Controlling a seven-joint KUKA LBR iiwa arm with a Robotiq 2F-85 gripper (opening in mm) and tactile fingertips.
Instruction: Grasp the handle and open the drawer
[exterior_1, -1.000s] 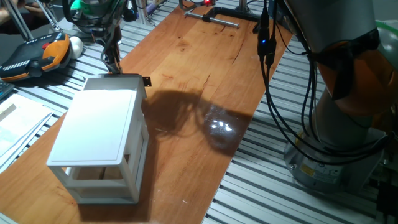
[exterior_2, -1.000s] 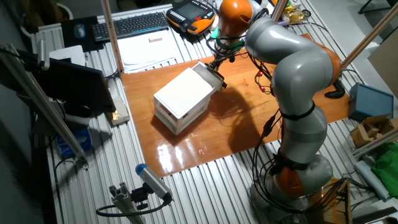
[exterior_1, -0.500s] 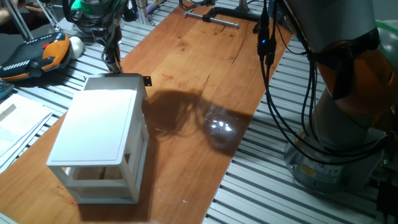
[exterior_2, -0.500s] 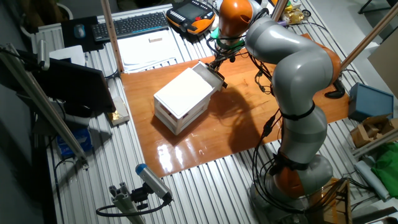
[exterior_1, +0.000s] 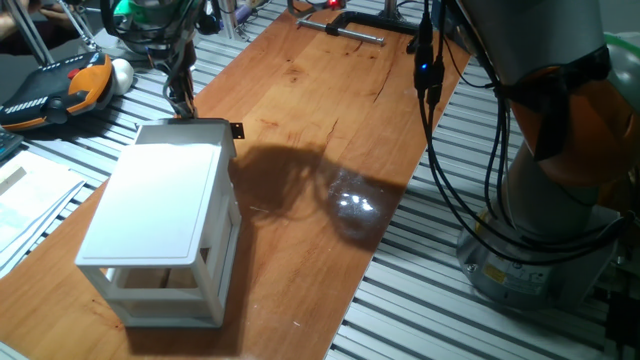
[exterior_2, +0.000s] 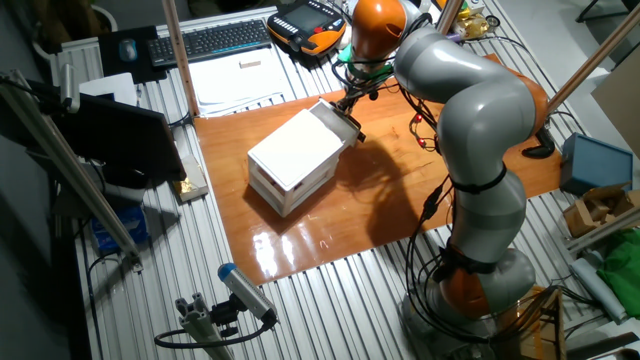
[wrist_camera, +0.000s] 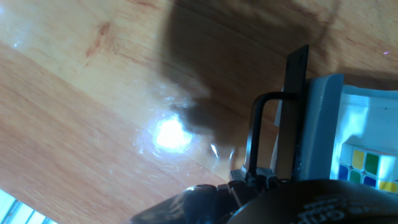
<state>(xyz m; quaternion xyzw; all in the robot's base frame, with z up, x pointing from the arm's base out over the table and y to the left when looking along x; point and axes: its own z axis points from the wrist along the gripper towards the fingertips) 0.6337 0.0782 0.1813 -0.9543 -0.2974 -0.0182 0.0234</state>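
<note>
1. Your arm (exterior_2: 470, 120) — grey with orange joints — reaches from its base at the table's edge across the wooden tabletop (exterior_1: 330, 120) to the far end of the white cabinet (exterior_1: 160, 215).
2. The cabinet stands on the wood, flat top up, its open back end facing you in one fixed view.
3. The drawer (wrist_camera: 348, 137) sits at the top of the cabinet's far end; the hand view shows its front pulled out enough to reveal coloured squares inside. How far it is out you cannot judge from the fixed views.
4. Your gripper (exterior_1: 180, 95) hangs just above the cabinet's far top edge, fingers pointing down at the drawer front.
5. The handle (wrist_camera: 264, 134) — a thin black loop on the drawer's front — runs down into the dark gripper body at the bottom of the hand view.
6. Jaw state: nearly closed, most likely on the drawer's handle.
7. A black clamp (exterior_1: 350, 22) lies at the table's far end, well apart.
</note>
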